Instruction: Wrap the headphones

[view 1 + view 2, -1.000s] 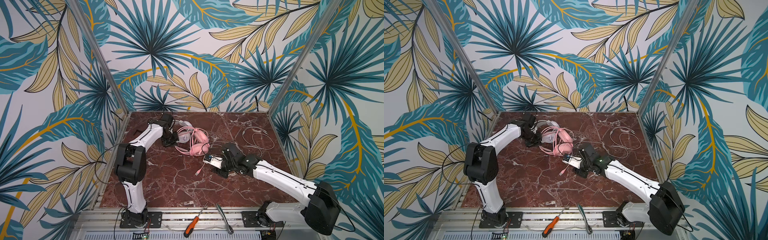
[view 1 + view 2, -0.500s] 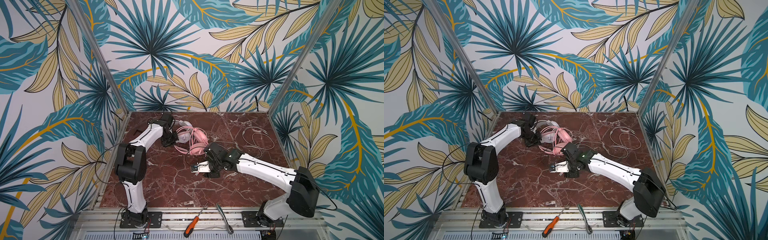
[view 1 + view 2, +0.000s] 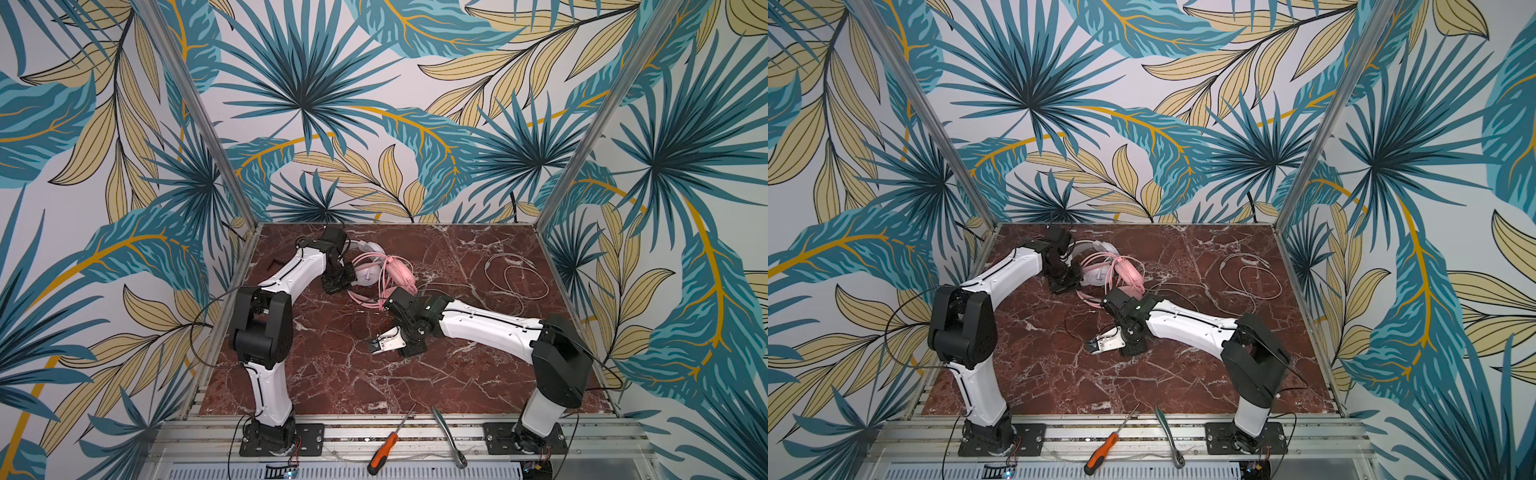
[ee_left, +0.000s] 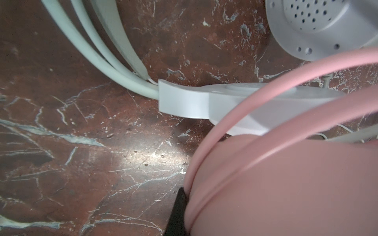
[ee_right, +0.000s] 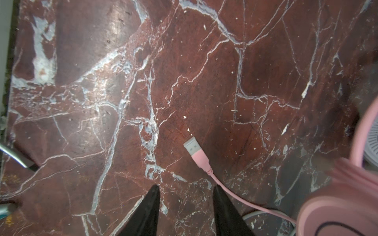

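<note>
Pink plug (image 5: 195, 152) lies flat on the bench (image 5: 81, 102), metal end pointing away from the spread right gripper (image 5: 186, 188), just ahead of it; left gripper (image 3: 337, 283) pressed together against the pink headset (image 3: 395, 272).

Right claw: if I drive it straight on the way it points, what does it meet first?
Probably the pink USB plug, lying on the table just ahead of the open right claw; depth is hard to judge.

We found the left arm (image 3: 291, 274) reaching far forward, the left gripper (image 3: 340, 282) closed tight. The right gripper (image 5: 185, 187) pointed downward, jaws parted.
</note>
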You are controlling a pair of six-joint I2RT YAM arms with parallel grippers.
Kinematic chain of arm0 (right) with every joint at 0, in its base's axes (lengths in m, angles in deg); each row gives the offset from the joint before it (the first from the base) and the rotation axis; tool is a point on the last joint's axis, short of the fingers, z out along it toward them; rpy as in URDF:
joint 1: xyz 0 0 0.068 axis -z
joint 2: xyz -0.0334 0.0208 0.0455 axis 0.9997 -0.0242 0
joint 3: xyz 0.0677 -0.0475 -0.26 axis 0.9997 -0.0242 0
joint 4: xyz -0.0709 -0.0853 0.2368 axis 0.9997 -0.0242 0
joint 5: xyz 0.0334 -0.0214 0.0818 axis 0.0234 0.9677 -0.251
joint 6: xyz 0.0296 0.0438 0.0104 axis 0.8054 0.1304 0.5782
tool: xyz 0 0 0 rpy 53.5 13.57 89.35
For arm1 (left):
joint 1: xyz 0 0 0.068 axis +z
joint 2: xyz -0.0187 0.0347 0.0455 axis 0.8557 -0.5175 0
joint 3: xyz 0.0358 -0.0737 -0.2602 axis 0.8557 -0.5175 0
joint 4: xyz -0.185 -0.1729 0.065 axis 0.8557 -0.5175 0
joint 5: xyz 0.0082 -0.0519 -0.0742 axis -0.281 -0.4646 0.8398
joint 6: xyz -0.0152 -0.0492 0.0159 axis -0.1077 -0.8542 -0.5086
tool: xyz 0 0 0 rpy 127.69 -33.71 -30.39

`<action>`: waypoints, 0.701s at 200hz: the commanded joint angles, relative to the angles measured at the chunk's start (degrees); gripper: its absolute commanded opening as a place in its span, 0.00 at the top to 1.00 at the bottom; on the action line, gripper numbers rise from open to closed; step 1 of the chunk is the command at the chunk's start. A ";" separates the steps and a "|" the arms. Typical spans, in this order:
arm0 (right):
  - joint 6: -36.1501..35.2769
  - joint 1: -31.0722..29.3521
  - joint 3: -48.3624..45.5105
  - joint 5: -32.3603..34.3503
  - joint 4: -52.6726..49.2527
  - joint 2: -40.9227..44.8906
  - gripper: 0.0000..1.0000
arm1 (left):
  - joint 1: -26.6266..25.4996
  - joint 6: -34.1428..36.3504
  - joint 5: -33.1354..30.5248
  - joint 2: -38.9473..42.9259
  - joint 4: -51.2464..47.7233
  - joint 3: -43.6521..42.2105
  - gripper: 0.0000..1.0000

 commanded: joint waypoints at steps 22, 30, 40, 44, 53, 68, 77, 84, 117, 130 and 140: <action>-3.00 -1.21 2.53 2.75 -3.95 -4.54 0.57 | 0.31 0.03 1.27 -0.80 1.68 2.15 1.00; -3.39 -1.22 2.56 2.39 -4.03 -4.79 0.57 | 0.33 0.03 1.46 -0.85 1.73 2.21 1.00; -3.81 -1.19 2.56 2.26 -4.11 -5.17 0.57 | 0.32 0.03 1.49 -0.90 1.72 2.23 1.00; -4.05 -1.24 2.57 2.28 -4.03 -5.46 0.57 | 0.31 0.03 1.51 -0.98 1.71 2.23 1.00; -4.80 -1.27 2.54 2.65 -4.11 -6.06 0.57 | 0.31 0.05 1.44 -0.98 1.69 2.23 1.00; -5.32 -1.38 2.71 4.33 -4.07 -7.52 0.57 | 0.34 0.12 1.75 -0.83 1.71 2.23 1.00; -5.44 -1.25 2.72 5.06 -3.84 -8.19 0.57 | 0.32 0.12 1.64 -0.66 1.69 2.15 1.00; -5.59 -1.35 2.75 5.30 -3.51 -8.56 0.57 | 0.33 0.12 1.68 -0.63 1.66 2.15 1.00; -5.90 -1.24 2.81 6.57 -0.88 -10.07 0.59 | 0.31 0.20 1.62 -0.48 1.65 2.06 1.00; -5.90 -1.25 2.88 7.38 0.07 -10.54 0.60 | 0.31 0.20 1.72 -0.61 1.68 2.06 1.00; -6.31 -1.32 2.93 7.10 0.54 -10.69 0.60 | 0.32 0.20 1.81 -0.63 1.65 2.06 1.00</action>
